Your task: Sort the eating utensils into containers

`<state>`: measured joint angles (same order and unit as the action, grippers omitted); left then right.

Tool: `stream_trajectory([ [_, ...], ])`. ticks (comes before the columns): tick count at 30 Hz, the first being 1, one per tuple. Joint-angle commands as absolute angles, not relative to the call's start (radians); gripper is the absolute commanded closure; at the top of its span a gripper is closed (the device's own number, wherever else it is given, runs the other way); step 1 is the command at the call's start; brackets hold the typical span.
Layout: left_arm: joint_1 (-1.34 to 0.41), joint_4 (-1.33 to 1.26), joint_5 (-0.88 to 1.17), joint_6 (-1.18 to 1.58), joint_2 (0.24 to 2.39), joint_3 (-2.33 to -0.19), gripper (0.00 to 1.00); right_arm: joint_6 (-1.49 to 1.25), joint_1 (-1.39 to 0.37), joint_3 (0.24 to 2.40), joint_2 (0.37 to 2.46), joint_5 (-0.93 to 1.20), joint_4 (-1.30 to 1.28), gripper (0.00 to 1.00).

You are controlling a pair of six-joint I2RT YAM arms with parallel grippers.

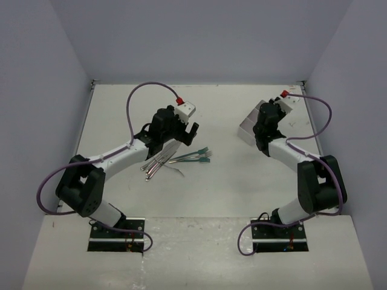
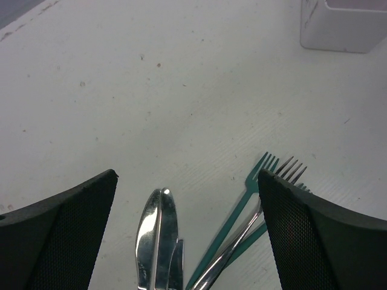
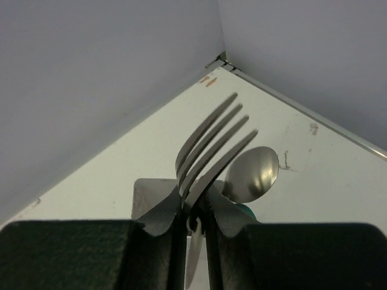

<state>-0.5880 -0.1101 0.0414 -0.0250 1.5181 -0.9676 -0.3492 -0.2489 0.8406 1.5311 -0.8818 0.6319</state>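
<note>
While left pincer [image 2: 187,179] gapes over the pile, right pincer [image 3: 193,212] grips a fork

Where the counter [image 1: 230,187] is palest, left of centre, the loose utensils lie in one fan. Silver utensils [image 1: 158,163] are bunched at the left of it, handles crossing. Two teal forks [image 1: 197,155] point their tines to the right. Left arm is bent over the fan, its pincer above the upper edge of it.

Left wrist view: fingers wide apart, nothing between them. Below lie a teal fork [image 2: 240,205] and a silver fork [image 2: 291,170], side by side and overlapping, tines away from the camera. Just left of them is a pair of shiny silver pieces [image 2: 158,238], type unclear.

White box [image 1: 250,128] sits at the right rear of the counter, tilted in the overhead view. Right pincer is at its right side, touching or over it; I cannot tell which.

Right wrist view: jaws nearly together, clamped on the neck of a metal fork [image 3: 211,145], tines up and leaning right. A spoon bowl [image 3: 254,172] stands just behind the fork. A teal scrap [image 3: 245,210] shows beside the right finger. Compartment cannot be told.
</note>
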Motion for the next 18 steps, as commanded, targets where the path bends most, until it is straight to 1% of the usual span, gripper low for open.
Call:
stream_trajectory([
  [1, -0.580, -0.117, 0.069, -0.072, 1.554, -0.959, 0.00, -0.414, -0.253, 0.896, 1.531, -0.930, 0.533, 0.84],
  [3, -0.578, -0.107, 0.075, -0.077, 1.568, -0.960, 0.00, -0.439, -0.255, 0.926, 1.534, -0.940, 0.442, 0.80],
  [4, -0.578, -0.101, 0.077, -0.078, 1.578, -0.963, 0.00, -0.499, -0.255, 0.939, 1.534, -0.952, 0.337, 0.75],
  [7, -0.578, -0.083, 0.086, -0.092, 1.589, -0.954, 0.00, -0.544, -0.255, 0.954, 1.520, -0.934, 0.247, 0.66],
  [12, -0.580, -0.074, 0.074, -0.087, 1.592, -0.942, 0.00, -0.578, -0.259, 0.924, 1.471, -0.896, 0.213, 0.66],
  [15, -0.580, -0.064, 0.072, -0.078, 1.586, -0.934, 0.00, -0.589, -0.264, 0.885, 1.405, -0.862, 0.216, 0.66],
  [18, -0.580, -0.057, 0.083, -0.075, 1.568, -0.922, 0.00, -0.609, -0.264, 0.845, 1.295, -0.822, 0.210, 0.62],
])
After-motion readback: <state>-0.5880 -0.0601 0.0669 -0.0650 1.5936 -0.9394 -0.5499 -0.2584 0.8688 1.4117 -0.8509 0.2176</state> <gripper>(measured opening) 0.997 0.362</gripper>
